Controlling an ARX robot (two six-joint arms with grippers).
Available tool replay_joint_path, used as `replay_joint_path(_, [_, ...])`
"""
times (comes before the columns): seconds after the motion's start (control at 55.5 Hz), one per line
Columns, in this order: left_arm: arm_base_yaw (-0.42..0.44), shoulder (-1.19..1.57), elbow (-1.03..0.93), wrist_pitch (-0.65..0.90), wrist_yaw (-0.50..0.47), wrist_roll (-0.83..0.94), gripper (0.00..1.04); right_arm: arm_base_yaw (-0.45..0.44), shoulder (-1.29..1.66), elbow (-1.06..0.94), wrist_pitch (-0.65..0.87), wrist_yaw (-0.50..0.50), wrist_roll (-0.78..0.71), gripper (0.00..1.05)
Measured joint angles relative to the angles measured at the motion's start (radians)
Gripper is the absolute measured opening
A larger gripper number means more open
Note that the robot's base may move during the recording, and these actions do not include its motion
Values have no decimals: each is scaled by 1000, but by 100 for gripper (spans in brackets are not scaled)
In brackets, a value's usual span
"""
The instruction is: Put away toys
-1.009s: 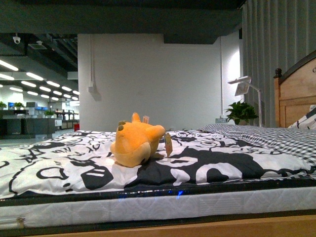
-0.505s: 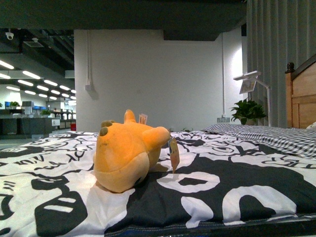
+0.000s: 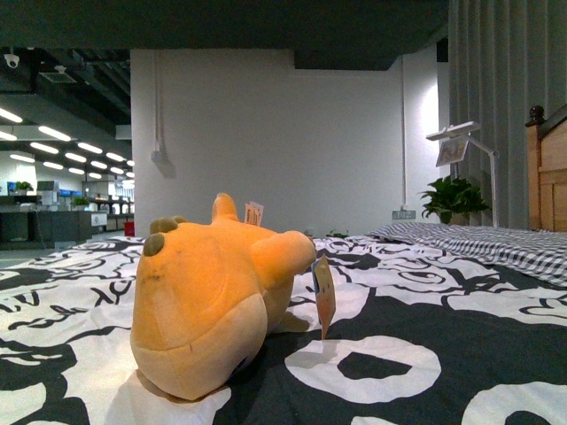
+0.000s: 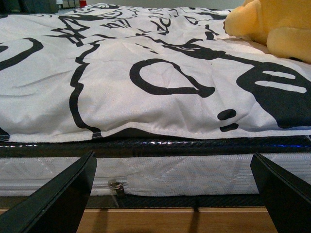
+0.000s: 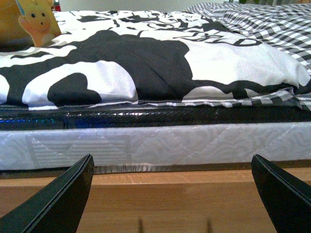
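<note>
Toy (image 3: 213, 301) is laid on quilt (image 3: 443, 292), well apart from left gripper (image 4: 172, 160) and right gripper (image 5: 172, 160); both are held wide open, empty.

Only the wrist views show us our own body. On the left gripper (image 4: 172, 156) we note two matte black fingers (image 4: 60, 199): flat-sided wedges narrowing to blunt tips, edges straight, surface plain and in shadow. They read dark against the white quilted mattress side (image 4: 160, 172) behind them. On the right gripper (image 5: 171, 158) we note the same pair of black tapered fingers (image 5: 284, 194), same straight edges and plain matte finish, tips near that mattress side's lower edge.
</note>
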Motion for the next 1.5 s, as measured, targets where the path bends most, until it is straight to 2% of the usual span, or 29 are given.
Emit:
replay_joint_path(1.369, [0,0,0,0,-3,0,98,0,-1,0,0,-4,0,98])
replay_joint_path(1.405, [0,0,0,0,-3,0,98,8,2,0,-1,29,16,98])
replay_joint_path(1.459, [0,0,0,0,-1,0,98,77,25,1,-4,237,109,98])
replay_joint_path(1.495, [0,0,0,0,0,0,98,94,42,1,-2,307,166,98])
